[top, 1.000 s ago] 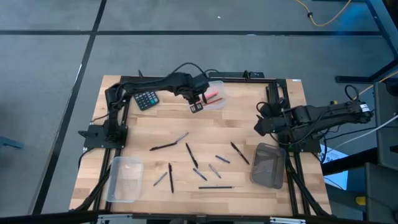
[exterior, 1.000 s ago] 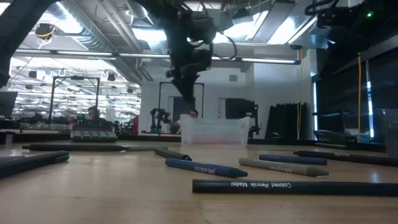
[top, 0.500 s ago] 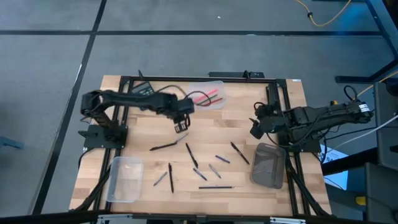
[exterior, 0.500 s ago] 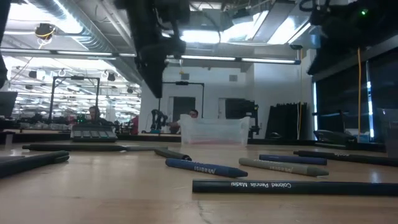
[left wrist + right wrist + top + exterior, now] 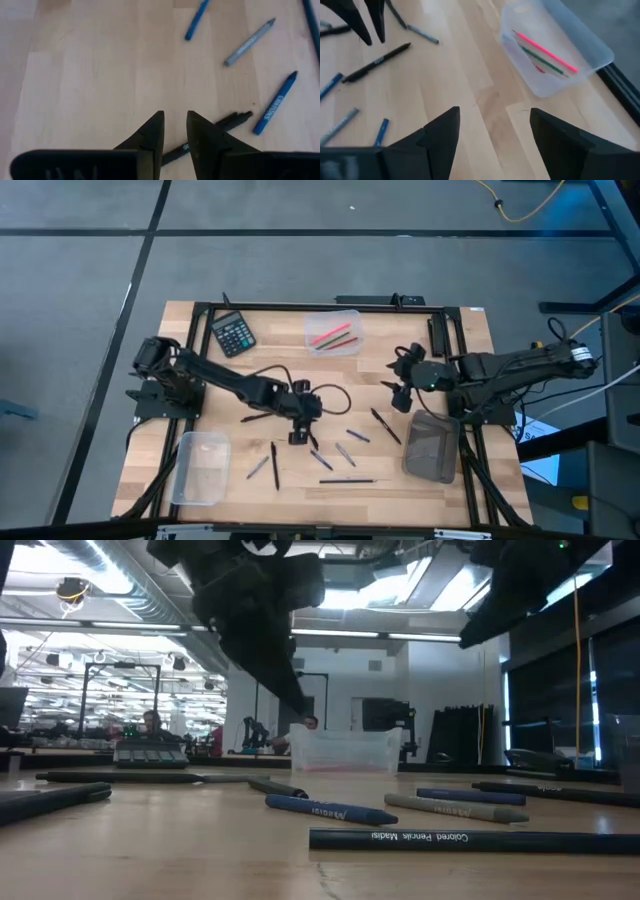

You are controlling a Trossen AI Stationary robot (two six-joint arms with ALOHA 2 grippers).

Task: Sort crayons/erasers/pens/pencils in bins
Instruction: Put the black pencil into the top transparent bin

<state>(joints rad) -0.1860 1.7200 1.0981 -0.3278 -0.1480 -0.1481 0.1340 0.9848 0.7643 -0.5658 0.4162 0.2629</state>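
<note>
Several loose sticks lie flat on the wooden table: a black pen (image 5: 225, 122), blue crayons (image 5: 275, 102), a grey crayon (image 5: 249, 42), and more pens and pencils (image 5: 347, 480) toward the near edge. A clear bin (image 5: 333, 333) at the far middle holds red, pink and green sticks (image 5: 540, 50). My left gripper (image 5: 298, 432) hangs above the black pen, its fingers (image 5: 155, 132) a narrow gap apart with nothing between them. My right gripper (image 5: 402, 395) stands wide open over bare wood, right of the middle.
A second clear bin (image 5: 200, 468) sits at the near left and a smoky dark bin (image 5: 432, 445) at the near right. A black calculator (image 5: 235, 333) lies at the far left. Black frame rails (image 5: 300, 306) border the table.
My left gripper has swung from the far clear bin toward the near edge and down, ending over the loose sticks in the middle, tipping as it went. My right gripper has shifted a little toward the table's middle and tipped to point less steeply downward, staying wide open.
</note>
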